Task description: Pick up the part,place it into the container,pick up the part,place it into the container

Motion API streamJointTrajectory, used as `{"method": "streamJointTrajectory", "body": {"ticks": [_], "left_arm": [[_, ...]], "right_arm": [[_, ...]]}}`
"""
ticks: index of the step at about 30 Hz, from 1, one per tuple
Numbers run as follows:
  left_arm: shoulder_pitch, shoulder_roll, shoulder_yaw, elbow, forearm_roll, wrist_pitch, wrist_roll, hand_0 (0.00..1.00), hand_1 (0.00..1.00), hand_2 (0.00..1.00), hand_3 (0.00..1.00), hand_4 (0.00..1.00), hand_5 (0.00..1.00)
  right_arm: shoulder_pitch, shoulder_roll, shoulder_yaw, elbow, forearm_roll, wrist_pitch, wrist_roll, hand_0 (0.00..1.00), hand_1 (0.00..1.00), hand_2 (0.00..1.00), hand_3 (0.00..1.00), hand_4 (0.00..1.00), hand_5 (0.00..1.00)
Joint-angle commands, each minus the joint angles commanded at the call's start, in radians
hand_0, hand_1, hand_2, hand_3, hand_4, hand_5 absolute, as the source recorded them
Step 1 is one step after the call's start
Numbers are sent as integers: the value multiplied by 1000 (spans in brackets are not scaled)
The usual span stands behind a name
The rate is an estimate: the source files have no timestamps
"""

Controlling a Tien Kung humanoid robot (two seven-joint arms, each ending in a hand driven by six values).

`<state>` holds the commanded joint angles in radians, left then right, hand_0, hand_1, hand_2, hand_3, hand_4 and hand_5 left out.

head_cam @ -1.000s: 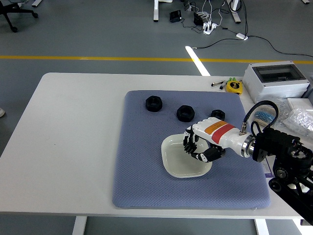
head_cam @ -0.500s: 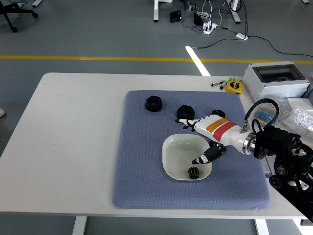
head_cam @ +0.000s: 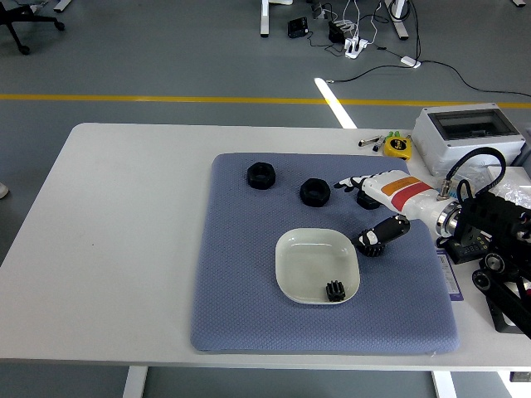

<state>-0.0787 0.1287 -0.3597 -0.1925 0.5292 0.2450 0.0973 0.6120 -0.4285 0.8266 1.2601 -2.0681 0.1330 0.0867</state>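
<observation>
A white bowl (head_cam: 299, 253) sits on the blue-grey mat (head_cam: 241, 282), with one small black gear part (head_cam: 334, 291) lying in its near right side. My right hand (head_cam: 367, 209) is open and empty, fingers spread, just right of the bowl and above the mat. Two black ring parts lie at the back of the mat, one (head_cam: 262, 176) at left and one (head_cam: 314, 191) nearer the hand. Another black part (head_cam: 369, 198) is partly hidden behind the hand. The left arm is out of view.
A grey electrical box (head_cam: 467, 137) stands at the table's right back. A yellow tape measure (head_cam: 398, 146) and pens lie beside it. Plastic bags (head_cam: 513, 199) lie at the right edge.
The hand opened over the bowl and the gear part dropped into it. The hand then drew back to the right, off the bowl.
</observation>
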Motion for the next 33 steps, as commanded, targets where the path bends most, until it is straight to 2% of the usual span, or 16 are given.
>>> {"method": "streamJointTrajectory", "body": {"ticks": [5, 12, 26, 33], "left_arm": [[-1, 0, 2, 0, -5, 1, -2, 712, 606, 687, 585, 685, 634], [-3, -2, -2, -1, 2, 0, 1, 714, 607, 690, 585, 685, 635], [-3, -4, -2, -2, 5, -2, 3, 716, 611, 691, 586, 686, 637], [-3, -4, 1, -2, -1, -1, 1, 716, 611, 691, 586, 685, 638]], "right_arm": [[26, -24, -69, -38, 7, 10, 5, 642, 654, 747, 849, 948, 347], [56, -25, -132, -84, 14, -4, 19, 630, 644, 739, 835, 923, 345], [98, 22, -187, -203, 44, -28, 36, 615, 632, 728, 787, 892, 331], [101, 24, -203, -230, 48, -28, 37, 609, 627, 723, 749, 881, 331]]}}
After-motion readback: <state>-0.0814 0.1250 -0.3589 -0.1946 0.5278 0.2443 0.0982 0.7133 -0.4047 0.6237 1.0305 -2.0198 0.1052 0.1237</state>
